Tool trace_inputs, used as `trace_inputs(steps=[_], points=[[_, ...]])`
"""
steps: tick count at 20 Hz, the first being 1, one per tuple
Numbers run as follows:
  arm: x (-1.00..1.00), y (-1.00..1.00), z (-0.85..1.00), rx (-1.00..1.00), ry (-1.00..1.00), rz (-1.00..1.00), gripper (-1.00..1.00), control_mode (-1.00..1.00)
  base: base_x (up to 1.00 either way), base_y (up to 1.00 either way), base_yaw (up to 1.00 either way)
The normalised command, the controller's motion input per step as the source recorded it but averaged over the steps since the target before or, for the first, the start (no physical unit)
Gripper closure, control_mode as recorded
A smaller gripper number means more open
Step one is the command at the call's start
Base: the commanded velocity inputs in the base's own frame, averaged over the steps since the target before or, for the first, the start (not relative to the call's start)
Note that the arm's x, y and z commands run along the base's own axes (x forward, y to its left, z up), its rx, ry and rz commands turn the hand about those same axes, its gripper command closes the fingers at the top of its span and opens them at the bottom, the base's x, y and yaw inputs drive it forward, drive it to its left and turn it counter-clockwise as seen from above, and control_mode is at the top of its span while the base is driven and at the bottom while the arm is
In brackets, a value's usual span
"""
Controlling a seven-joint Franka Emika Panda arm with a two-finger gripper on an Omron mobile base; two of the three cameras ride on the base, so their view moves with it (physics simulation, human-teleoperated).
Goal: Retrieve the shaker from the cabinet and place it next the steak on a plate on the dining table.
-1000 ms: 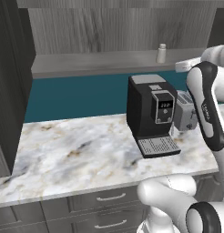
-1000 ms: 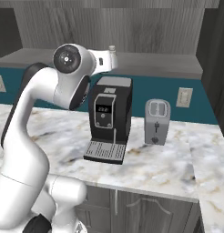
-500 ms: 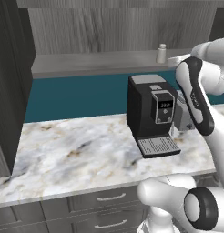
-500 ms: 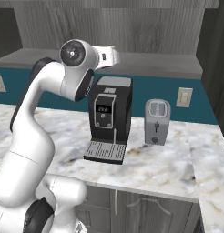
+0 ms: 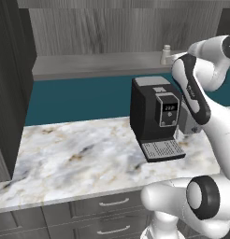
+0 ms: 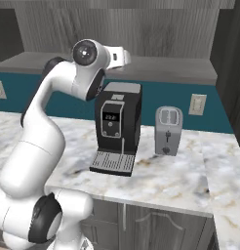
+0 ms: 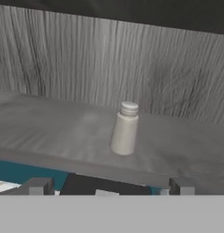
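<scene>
The shaker (image 7: 124, 129) is a pale beige cylinder with a lighter cap. It stands upright on the grey shelf board (image 7: 50, 127) of the wood-grain cabinet (image 5: 98, 65), in front of the back wall. In the left base view the shaker (image 5: 166, 53) stands at the right end of the shelf, just left of my wrist. My gripper (image 7: 109, 186) is open, level with the shelf's front edge and a short way from the shaker. Its fingertips (image 7: 38, 185) stand wide apart with nothing between them. The steak, the plate and the dining table are out of view.
A black coffee machine (image 5: 154, 112) stands on the marble counter (image 5: 79, 158) right under the shelf and my hand. A silver toaster (image 6: 168, 131) is to its right, below a wall outlet (image 6: 197, 104). A dark tall cabinet side (image 5: 9, 93) closes the left.
My arm has swung up and in towards the shelf, bringing the hand closer to the shaker. The shaker has not moved.
</scene>
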Motion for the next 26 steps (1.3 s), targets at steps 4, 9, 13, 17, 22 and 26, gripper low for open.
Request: trace_inputs(steps=[4, 9, 13, 17, 22, 26], points=[[0.39, -0.06, 0.00, 0.00, 0.00, 0.00, -1.00, -1.00, 0.00, 0.00, 0.00], [0.42, -0.01, 0.00, 0.00, 0.00, 0.00, -1.00, -1.00, 0.00, 0.00, 0.00], [0.39, 0.00, 0.00, 0.00, 0.00, 0.00, -1.00, -1.00, 0.00, 0.00, 0.00], [0.29, 0.00, 0.00, 0.00, 0.00, 0.00, -1.00, -1.00, 0.00, 0.00, 0.00], [0.28, 0.00, 0.00, 0.00, 0.00, 0.00, -1.00, -1.00, 0.00, 0.00, 0.00], [0.29, 0.00, 0.00, 0.00, 0.00, 0.00, -1.00, -1.00, 0.00, 0.00, 0.00]])
